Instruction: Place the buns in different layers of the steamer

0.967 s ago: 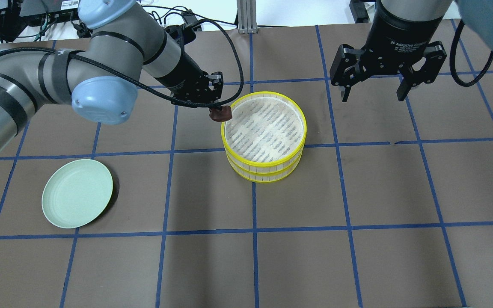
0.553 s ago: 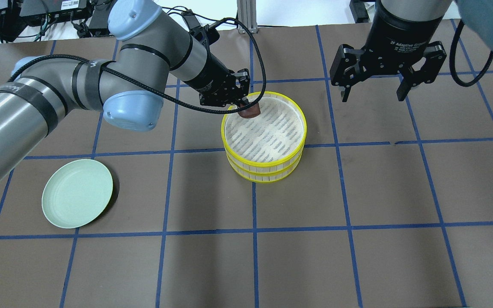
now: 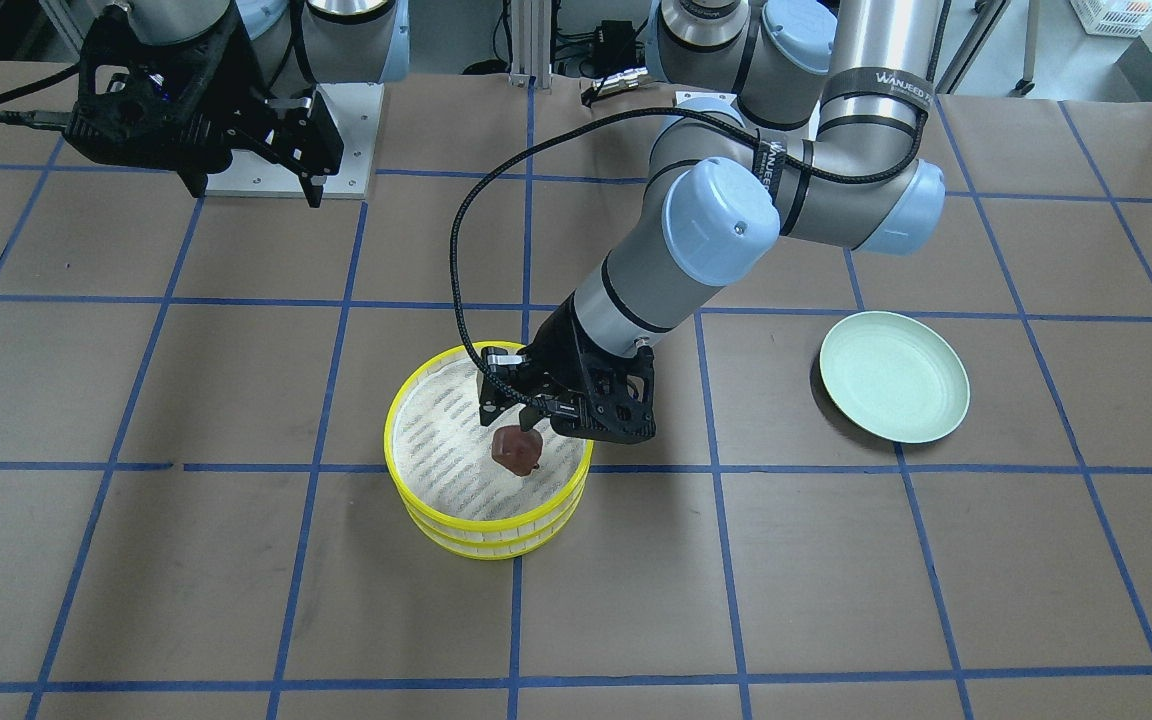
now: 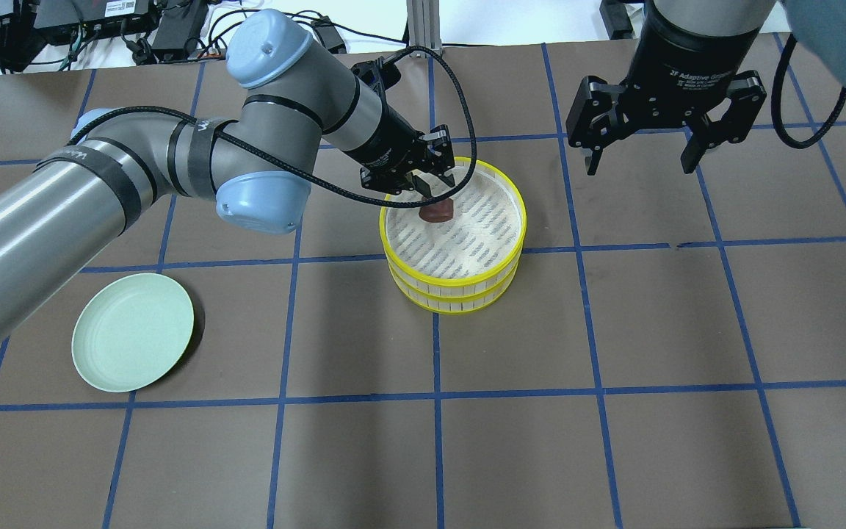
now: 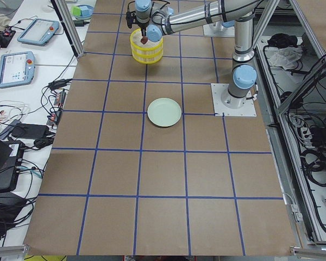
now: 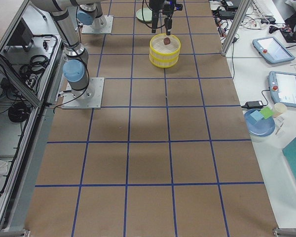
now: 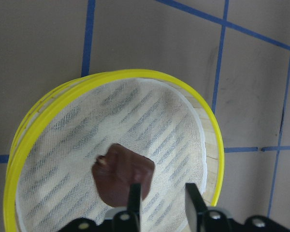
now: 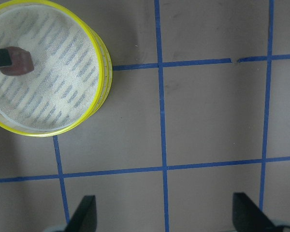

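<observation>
White lettering on the black wrist of the right arm reads "2F Adaptive Gr…", with the rest lost round the curve. A band on the left arm reads "WANJEED".

The two layers of steamer stand stacked. The upper layer (image 4: 523,220) sits on the lower layer (image 4: 460,298), whose inside is hidden. The dark bun (image 4: 436,211) is above the upper layer, off centre toward the robot's left. The left gripper (image 4: 436,188) hangs just above it.

From overhead, the fingers hide where they meet the bun. The left wrist camera is clearer: the fingers are parted with bare mesh between them, and the bun sits beside one finger (image 7: 134,195) rather than clamped. The bun is still above the mesh and has not yet settled.

The right gripper (image 4: 640,158) hangs spread wide and holds nothing, well apart from the steamer on the robot's right. Its own camera shows the bun from the other side, with one dark fingertip against it.

The pale green plate (image 4: 133,332) lies well apart from the steamer on the robot's left.
</observation>
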Tool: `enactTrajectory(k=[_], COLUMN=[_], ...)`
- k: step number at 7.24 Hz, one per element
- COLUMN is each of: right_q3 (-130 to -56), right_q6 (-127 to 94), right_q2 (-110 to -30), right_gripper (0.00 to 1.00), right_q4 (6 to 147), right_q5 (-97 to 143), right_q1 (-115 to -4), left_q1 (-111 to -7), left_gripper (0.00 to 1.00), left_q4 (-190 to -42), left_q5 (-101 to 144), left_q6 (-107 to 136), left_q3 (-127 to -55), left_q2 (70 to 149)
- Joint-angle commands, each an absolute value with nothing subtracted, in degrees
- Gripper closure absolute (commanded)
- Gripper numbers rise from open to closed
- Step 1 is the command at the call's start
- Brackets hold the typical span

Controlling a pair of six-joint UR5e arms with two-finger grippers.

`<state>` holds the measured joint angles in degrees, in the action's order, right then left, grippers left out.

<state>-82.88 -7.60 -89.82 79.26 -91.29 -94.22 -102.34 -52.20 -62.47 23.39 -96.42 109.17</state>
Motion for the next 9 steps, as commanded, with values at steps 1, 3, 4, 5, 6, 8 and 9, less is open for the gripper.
enactTrajectory(k=[1,3,4,5,6,8,9], right_q3=[-82.88,-82.88,-82.88,-82.88,-82.88,-82.88,-82.88], right_q6=[-7.56,-7.56,-7.56,-7.56,-7.56,-7.56,-7.56], right_q2=[-89.82,-89.82,-89.82,-89.74,-89.74,-89.74,-89.74], right_gripper=[0.00,0.00,0.00,0.00,0.00,0.00,0.00], right_q4=[79.19,79.19,79.19,79.19,79.19,79.19,79.28], right_q5=[-91.32,-91.32,-91.32,-91.32,-91.32,-91.32,-91.32], right_q1=[-94.22,-94.22,-94.22,-94.13,-94.13,-94.13,-94.13], left_q1=[-102.31,-101.52,-99.51,-96.27,-92.85,-87.21,-86.67], left_gripper=[0.00,0.00,0.00,0.00,0.00,0.00,0.00], left_q4=[-51.77,-53.16,-56.31,-59.12,-61.85,-67.90,-72.03], left_q5=[-62.58,-66.93,-69.32,-69.87,-74.40,-80.74,-87.04], left_q6=[24.35,23.82,21.82,16.05,6.86,2.74,-1.02], left_q3=[-95.98,-94.23,-94.04,-94.04,-94.04,-93.87,-93.52], left_q2=[108.99,107.15,106.36,105.04,104.16,100.57,97.85])
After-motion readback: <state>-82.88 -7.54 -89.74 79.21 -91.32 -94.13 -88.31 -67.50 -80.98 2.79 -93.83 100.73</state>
